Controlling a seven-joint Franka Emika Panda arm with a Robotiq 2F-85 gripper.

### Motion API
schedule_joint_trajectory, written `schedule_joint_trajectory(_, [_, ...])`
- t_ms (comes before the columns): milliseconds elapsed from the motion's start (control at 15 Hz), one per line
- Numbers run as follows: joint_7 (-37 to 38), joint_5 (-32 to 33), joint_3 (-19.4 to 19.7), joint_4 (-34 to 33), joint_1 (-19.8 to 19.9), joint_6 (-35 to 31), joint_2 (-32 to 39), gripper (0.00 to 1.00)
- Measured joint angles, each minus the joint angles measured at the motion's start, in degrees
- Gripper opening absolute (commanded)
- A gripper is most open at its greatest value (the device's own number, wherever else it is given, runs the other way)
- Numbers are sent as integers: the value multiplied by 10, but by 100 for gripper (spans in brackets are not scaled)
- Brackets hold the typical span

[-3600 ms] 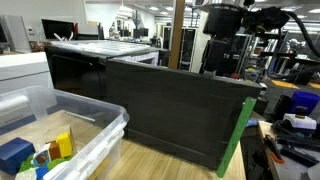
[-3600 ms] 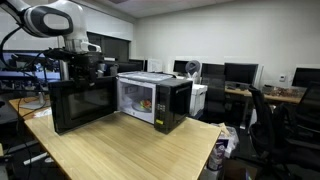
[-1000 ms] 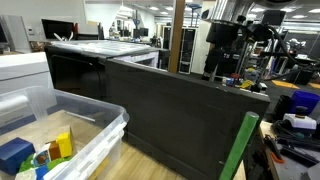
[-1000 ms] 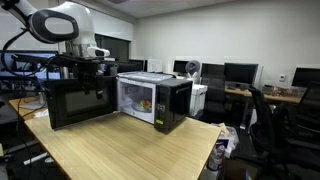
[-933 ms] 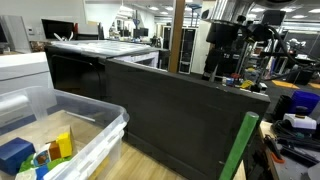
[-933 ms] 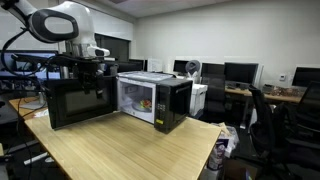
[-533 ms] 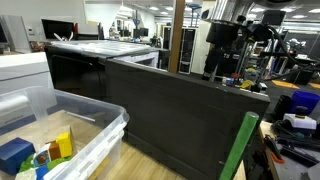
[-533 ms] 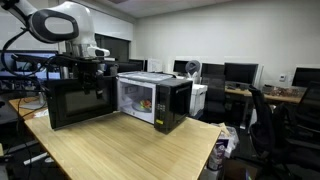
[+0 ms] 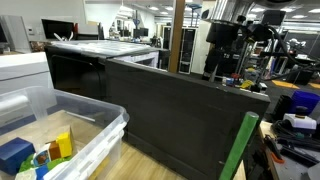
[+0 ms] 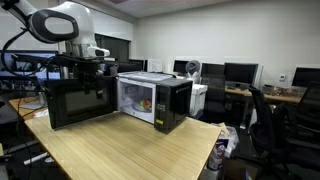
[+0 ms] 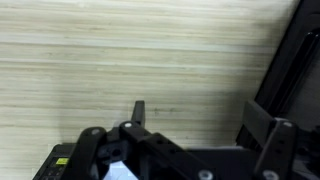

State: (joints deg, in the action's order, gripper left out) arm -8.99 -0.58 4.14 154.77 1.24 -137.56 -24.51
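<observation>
A black microwave (image 10: 155, 100) stands on a wooden table (image 10: 130, 150) with its door (image 10: 80, 103) swung wide open; food shows inside the lit cavity. The same door fills an exterior view as a dark panel (image 9: 180, 110). My gripper (image 10: 97, 82) hangs just behind the door's top edge, and it also shows above that edge in an exterior view (image 9: 222, 62). In the wrist view the gripper (image 11: 197, 118) is open and empty over the wood grain. The door's dark edge (image 11: 295, 50) lies just beside the right-hand finger (image 11: 255, 122).
A clear plastic bin (image 9: 95, 135) with a blue block (image 9: 15, 155) and a yellow item (image 9: 62, 143) sits in front of the door. A green strip (image 9: 238, 145) stands at the door's end. Office chairs (image 10: 270, 120) and desks with monitors (image 10: 240, 73) stand behind.
Since 3.6 s ago the arm has moved along the door and lower, and the door has swung further open. The arm has moved only slightly in the last second.
</observation>
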Motion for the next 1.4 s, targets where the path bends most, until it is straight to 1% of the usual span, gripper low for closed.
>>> schedule_joint_trajectory(67, [0,0,1,2,0,-10,0,100])
schedule_joint_trajectory(200, [0,0,1,18,-1,-62,6,100])
schedule_joint_trajectory(333, [0,-1,5,53,-4,-152,28,100])
schedule_joint_trajectory(400, [0,-3,8,61,-8,-198,49,100])
schedule_joint_trajectory(667, [0,-31,22,58,-28,-388,156,100])
schedule_joint_trajectory(800, [-1,-58,34,58,-57,-474,208,100])
schedule_joint_trajectory(867, [2,-67,36,57,-77,-529,246,100])
schedule_joint_trajectory(933, [10,-65,27,57,-75,-555,265,100])
schedule_joint_trajectory(1000, [25,-58,17,57,-76,-599,296,100])
schedule_joint_trajectory(1067, [37,-49,12,56,-74,-630,319,100])
schedule_joint_trajectory(1133, [41,-46,10,51,-73,-630,335,100])
schedule_joint_trajectory(1333, [41,-39,10,30,-60,-610,332,100])
schedule_joint_trajectory(1400, [45,-25,9,28,-52,-609,330,100])
